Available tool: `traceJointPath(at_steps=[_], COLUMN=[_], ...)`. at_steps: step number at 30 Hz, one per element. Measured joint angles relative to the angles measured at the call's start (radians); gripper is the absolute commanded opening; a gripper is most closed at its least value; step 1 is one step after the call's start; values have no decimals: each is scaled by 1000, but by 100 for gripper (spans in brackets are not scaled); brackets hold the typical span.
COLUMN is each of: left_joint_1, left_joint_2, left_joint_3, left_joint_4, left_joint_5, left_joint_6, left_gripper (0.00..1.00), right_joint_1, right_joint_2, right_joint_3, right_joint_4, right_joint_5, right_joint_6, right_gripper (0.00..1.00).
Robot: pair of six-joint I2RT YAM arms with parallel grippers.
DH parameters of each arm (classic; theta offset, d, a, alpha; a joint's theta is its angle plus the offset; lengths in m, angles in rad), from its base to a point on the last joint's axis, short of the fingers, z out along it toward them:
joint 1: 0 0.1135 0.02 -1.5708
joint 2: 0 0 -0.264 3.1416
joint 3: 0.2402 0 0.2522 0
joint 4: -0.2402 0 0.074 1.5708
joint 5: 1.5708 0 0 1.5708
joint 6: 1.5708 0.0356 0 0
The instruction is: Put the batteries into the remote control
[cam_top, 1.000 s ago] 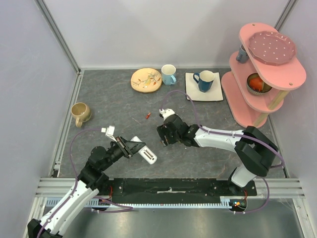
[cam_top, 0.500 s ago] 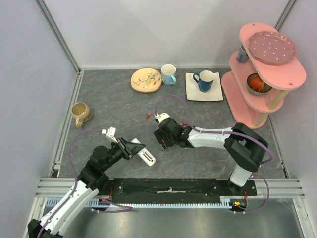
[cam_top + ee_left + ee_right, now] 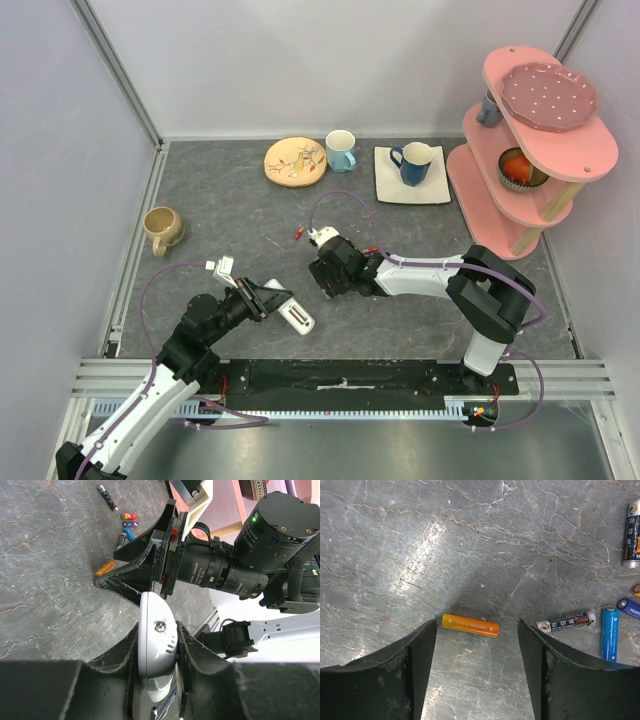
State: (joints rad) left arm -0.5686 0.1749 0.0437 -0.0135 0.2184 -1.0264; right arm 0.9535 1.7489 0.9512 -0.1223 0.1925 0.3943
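The work surface [image 3: 220, 200] is a grey marbled sheet enclosed by pale walls at the left, back and right. An aluminium rail [image 3: 340, 375] runs along the bottom of the top view. Crockery lines the upper edge: a plate [image 3: 295, 161], a light blue cup [image 3: 341, 150] and a dark blue mug [image 3: 412, 162] on a white square [image 3: 440, 185]. A beige mug [image 3: 161, 228] stands at the left, and a pink shelf unit [image 3: 530, 150] fills the upper right. The centre-left area is open.

The left gripper [image 3: 272, 300] is clamped on the remote control [image 3: 293, 315] at lower centre-left.

The right gripper [image 3: 476, 630] stands wide, with one finger on each side of an orange battery [image 3: 470, 625]. This battery lies flat and touches neither finger. A dark grey battery [image 3: 566, 620] and a blue battery [image 3: 609, 632] lie at the right. Three more batteries are cut off by the frame edge. A red battery [image 3: 299, 233] lies apart, at centre.

In the top view, the right gripper hides the batteries beneath it. In the left wrist view, the remote control shows only a rounded end with a screw.
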Motion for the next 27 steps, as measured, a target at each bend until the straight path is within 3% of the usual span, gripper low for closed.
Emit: traceJointPath(at_steps=[14,27], left_joint_1=[0,0], left_joint_2=[0,0], left_joint_3=[0,0], left_joint_4=[1,2], left_joint_5=[0,0], left_joint_6=[0,0], left_gripper=[2,2], right_joint_1=[0,0], right_joint_2=[5,-2], right_joint_3=[1,1], right_joint_4=[11,-2], right_joint_5=[0,33], right_joint_6=[-2,47], right_gripper=[56,22])
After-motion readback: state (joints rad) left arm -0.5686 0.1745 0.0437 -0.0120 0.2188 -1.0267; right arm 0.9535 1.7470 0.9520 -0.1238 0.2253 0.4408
